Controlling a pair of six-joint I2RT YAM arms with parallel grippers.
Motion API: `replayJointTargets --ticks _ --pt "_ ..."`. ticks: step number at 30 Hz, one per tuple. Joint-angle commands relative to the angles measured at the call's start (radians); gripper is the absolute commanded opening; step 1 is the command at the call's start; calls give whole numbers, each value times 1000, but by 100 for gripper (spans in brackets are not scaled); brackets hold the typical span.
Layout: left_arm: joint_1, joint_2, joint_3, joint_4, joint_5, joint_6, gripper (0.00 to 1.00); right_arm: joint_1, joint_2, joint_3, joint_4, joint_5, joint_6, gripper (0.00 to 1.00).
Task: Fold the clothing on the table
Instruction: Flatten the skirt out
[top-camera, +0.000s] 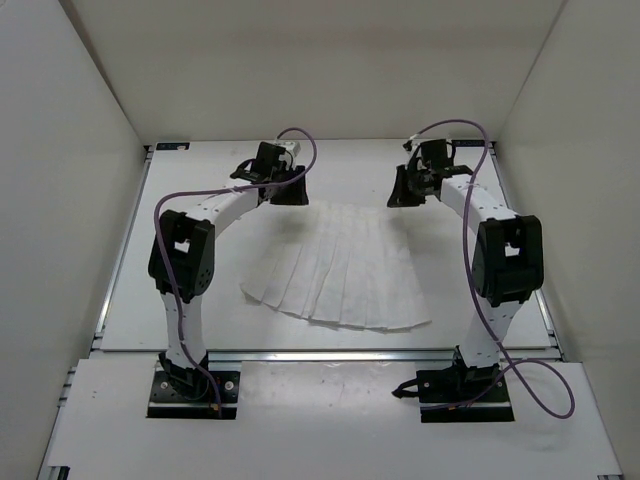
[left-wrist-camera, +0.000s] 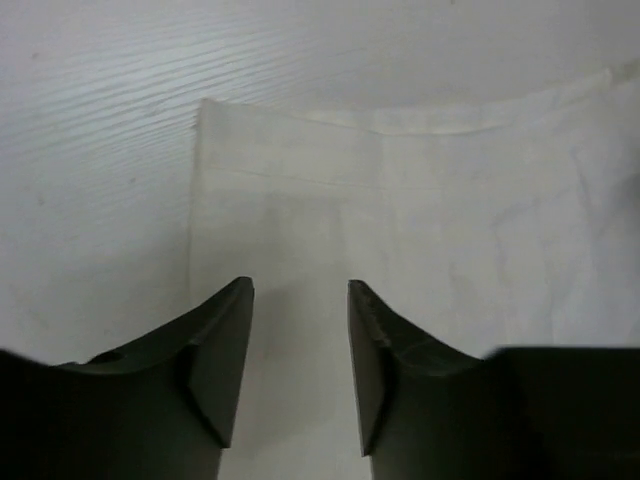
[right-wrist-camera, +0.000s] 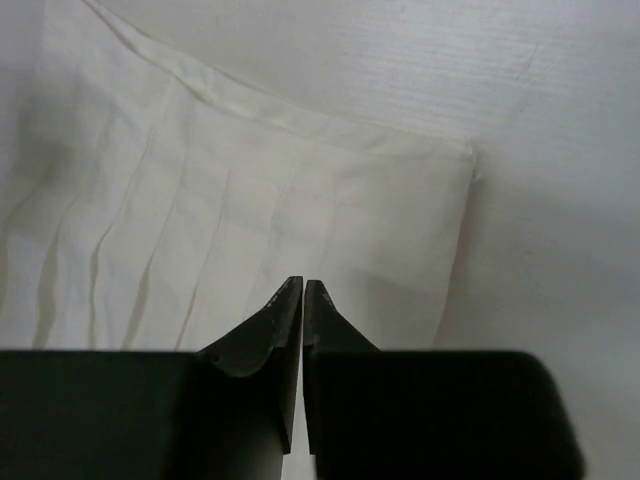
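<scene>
Clothing (top-camera: 340, 270), white and pleated, lies flat and fanned out at the centre of the table (top-camera: 350, 165) in the top view, narrow band edge toward the upper part of the frame, wide curved hem toward the bottom, lower right tip reaching furthest right. Left of centre, the left gripper (top-camera: 285, 190) sits low at the upper left corner of the fabric, with its arm arching up from the base at lower left. In the left wrist view the left gripper (left-wrist-camera: 300, 285) has its two dark fingers (left-wrist-camera: 225, 345) clearly apart, with fabric showing in the gap; the clothing (left-wrist-camera: 420, 200) fills the centre and right of the frame, its corner at upper left, with bare table (left-wrist-camera: 100, 150) down the left side and along the top. Nothing is gripped there. Right of centre in the top view, the right gripper (top-camera: 405, 195) sits low at the upper right corner of the fabric. In the right wrist view the right gripper (right-wrist-camera: 303, 283) has its fingers (right-wrist-camera: 265, 330) pressed almost together, only a thin slit between them, tips over the clothing (right-wrist-camera: 250, 200); no fabric is pinched. Pleats run down the left half of the frame, the band corner is at right, and the table (right-wrist-camera: 550, 100) shows at upper right.
</scene>
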Motion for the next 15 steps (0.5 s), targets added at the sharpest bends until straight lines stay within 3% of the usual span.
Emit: replayJointTargets --ticks 1,3,6,15 --pt "-25 19 16 111 125 -69 49 8 -60 -96 66 -58 34 0" --pt "-30 56 27 121 139 -101 21 17 -42 -142 108 -79 71 0" --pt "-37 101 48 96 133 -112 6 10 16 -158 98 -86 66 0" --pt "-7 132 -41 56 -10 -130 0 -4 184 -26 22 -29 -1 0"
